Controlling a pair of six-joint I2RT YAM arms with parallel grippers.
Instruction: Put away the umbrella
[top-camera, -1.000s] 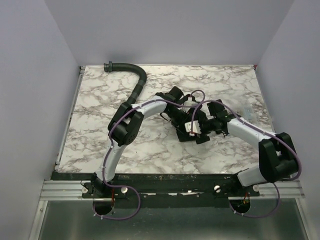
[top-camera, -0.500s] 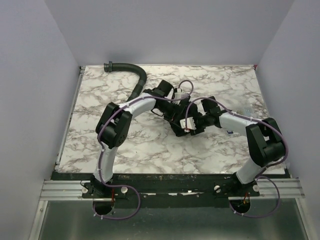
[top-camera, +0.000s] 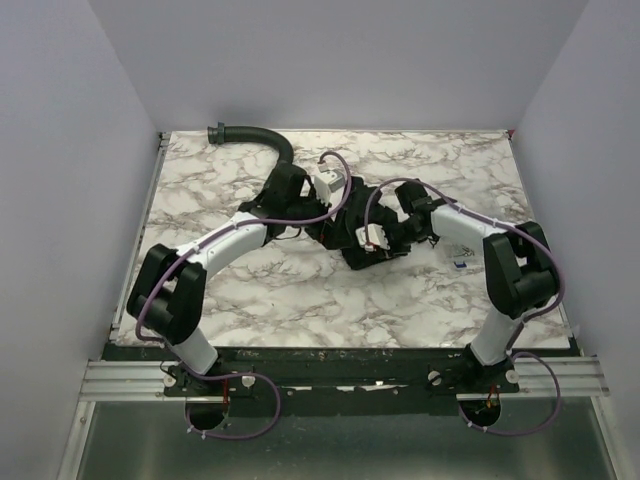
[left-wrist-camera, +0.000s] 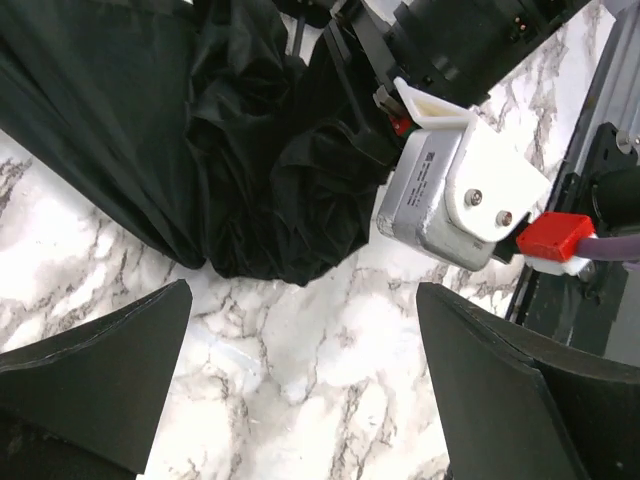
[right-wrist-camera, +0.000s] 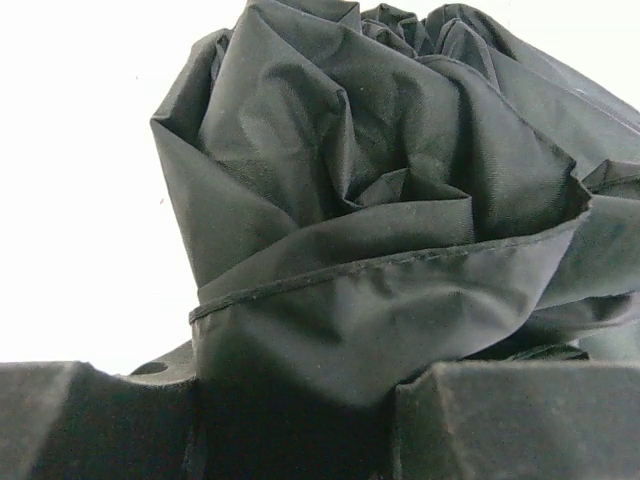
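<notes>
Umbrella (top-camera: 345, 238), one item, black fabric, collapsed to a crumpled bundle, lying on the marble table (top-camera: 250, 290) a little beyond centre.

Top view. Both arms reach in to the bundle. Left gripper (top-camera: 340, 205) sits at its far-left side; right gripper (top-camera: 378, 240) sits at its right side, low against the fabric. Jaw states cannot be read from this height. Ribbed black hose (top-camera: 262, 138) lies at the far-left corner, apart from the bundle and no part of the job.

Left wrist view. Left gripper (left-wrist-camera: 300, 390) is spread wide, with nothing between its fingers (left-wrist-camera: 100, 380) and bare table beneath. Umbrella (left-wrist-camera: 200, 140) lies just beyond the fingertips, untouched. Right arm's white and grey camera housing (left-wrist-camera: 455, 190) is close against the bundle's right side.

Right wrist view. Right gripper (right-wrist-camera: 295, 430) pinches a hemmed fold of the umbrella (right-wrist-camera: 380, 200); fabric fills the gap between its two fingers (right-wrist-camera: 520, 420). Loose gathers bulge above the grip. Shaft, handle and strap are not visible.

Progress, as judged.
- Done: canopy down, fabric gathered into one heap.
- Outstanding: the folds are loose and uneven, and no strap is seen fastened around them, so smoothing, rolling tight and securing appear to remain.
- No sleeve is in view, but a clear plastic bin stands at the table's right side.
</notes>
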